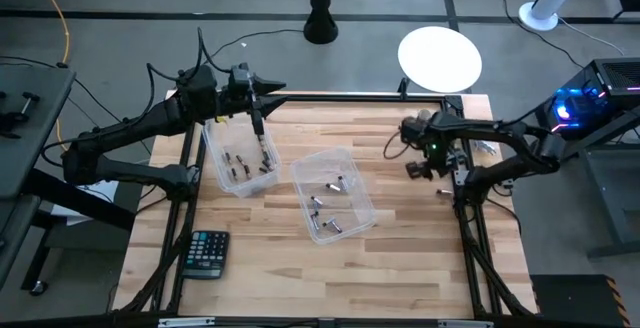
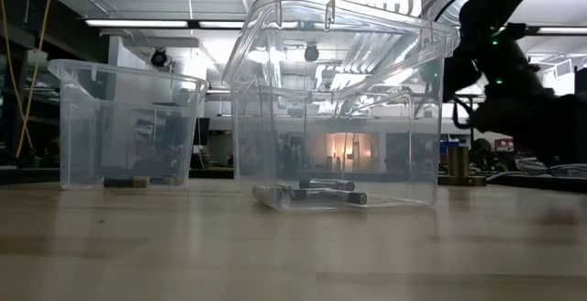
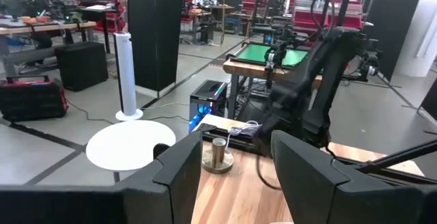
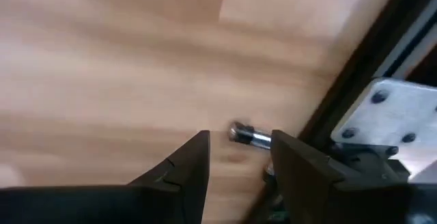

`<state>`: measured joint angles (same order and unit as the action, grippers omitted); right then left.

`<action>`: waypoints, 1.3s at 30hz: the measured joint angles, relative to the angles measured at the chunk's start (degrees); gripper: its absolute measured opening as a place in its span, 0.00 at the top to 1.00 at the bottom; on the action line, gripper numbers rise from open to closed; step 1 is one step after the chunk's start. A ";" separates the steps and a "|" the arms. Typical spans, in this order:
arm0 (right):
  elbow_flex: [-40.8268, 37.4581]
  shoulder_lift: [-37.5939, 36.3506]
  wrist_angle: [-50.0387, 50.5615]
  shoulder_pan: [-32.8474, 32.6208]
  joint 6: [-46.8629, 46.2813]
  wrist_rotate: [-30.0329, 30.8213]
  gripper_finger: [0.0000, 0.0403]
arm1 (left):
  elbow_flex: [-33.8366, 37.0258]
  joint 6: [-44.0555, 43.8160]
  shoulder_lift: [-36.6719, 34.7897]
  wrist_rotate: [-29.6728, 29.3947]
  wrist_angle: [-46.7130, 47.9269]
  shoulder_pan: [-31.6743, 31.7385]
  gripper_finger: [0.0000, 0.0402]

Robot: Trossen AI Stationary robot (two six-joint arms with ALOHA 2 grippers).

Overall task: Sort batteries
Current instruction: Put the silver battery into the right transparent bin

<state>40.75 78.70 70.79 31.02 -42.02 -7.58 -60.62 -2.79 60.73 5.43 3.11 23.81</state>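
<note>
A pale butcher-block table (image 1: 400, 258) sits in a workshop with a grey concrete floor, shelving and workbenches beyond it, and a white round disc (image 1: 440, 58) on the floor just past the far edge.

Near the table's right edge, the right gripper (image 4: 239, 156) hangs low over the wood, fingers spread apart and holding nothing. A single battery (image 4: 249, 135) lies on the bare wood just ahead of the fingertips, in line with the gap between them. It is silvery, and in the wrist view its long axis runs roughly across the opening, from one finger toward the other. It rests close beside the table's black frame rail (image 4: 362, 80). In my judgement, that crosswise lie and the nearby rail are what the pick turns on: the fingers may need to rotate to close across the battery's width.

The left gripper (image 1: 258, 118) is raised above the left clear bin (image 1: 212, 148), at the table's far left, well apart from the loose battery. Its fingers are parted and empty.

That bin holds several dark batteries (image 1: 240, 164). A second clear bin (image 1: 300, 173) near the table's middle holds several silvery ones (image 1: 325, 213). A black calculator (image 1: 207, 253) lies at the near left. A metal knob (image 3: 218, 157) stands at the far right corner.
</note>
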 joint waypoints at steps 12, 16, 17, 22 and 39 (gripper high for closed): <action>-9.48 0.11 -10.87 -16.89 0.57 -0.54 0.63 | 0.00 -0.19 0.00 0.00 0.02 0.00 0.58; -10.40 -0.02 -12.01 -20.94 -0.54 -1.17 0.63 | 0.00 -2.22 0.00 -0.01 0.02 0.00 0.58; -10.42 -0.02 -12.01 -21.88 -0.52 -1.28 0.63 | 0.00 -2.65 0.00 -0.01 0.02 0.00 0.58; -10.50 0.02 -12.12 -25.41 -0.45 -1.82 0.63 | 0.00 -3.92 0.00 -0.02 0.02 0.00 0.58; -11.55 0.04 -12.46 -36.74 3.25 -3.07 0.64 | 0.00 -9.09 0.00 -0.04 0.09 -0.26 0.58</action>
<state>29.20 78.74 58.34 -5.72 -38.78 -10.65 -60.62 -11.88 60.73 5.39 3.20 23.55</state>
